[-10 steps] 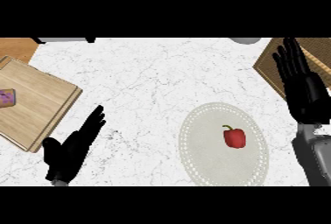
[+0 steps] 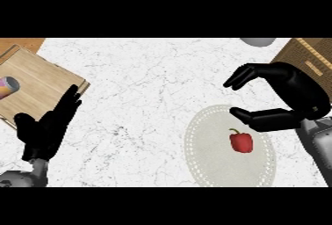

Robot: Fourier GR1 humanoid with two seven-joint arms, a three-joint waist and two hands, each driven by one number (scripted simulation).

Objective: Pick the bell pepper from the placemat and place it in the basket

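Observation:
A small red bell pepper (image 2: 241, 141) with a green stem lies on a pale round placemat (image 2: 207, 158) at the lower right of the counter. My right hand (image 2: 285, 94) hovers just above and to the right of the pepper, fingers curved and thumb spread, holding nothing. A woven brown basket (image 2: 310, 55) sits at the top right corner, partly behind that hand. My left hand (image 2: 48, 125) rests open at the lower left, fingers pointing up.
A wooden cutting board (image 2: 35, 83) lies at the left edge with a small pink and yellow object (image 2: 8, 86) on it. A grey round object (image 2: 259, 41) shows at the top edge. The counter is white marble.
My right hand has swung left from the right edge, over the placemat's upper edge, and its fingers have curved above the pepper. The left hand has shifted up and to the left, over the cutting board's edge.

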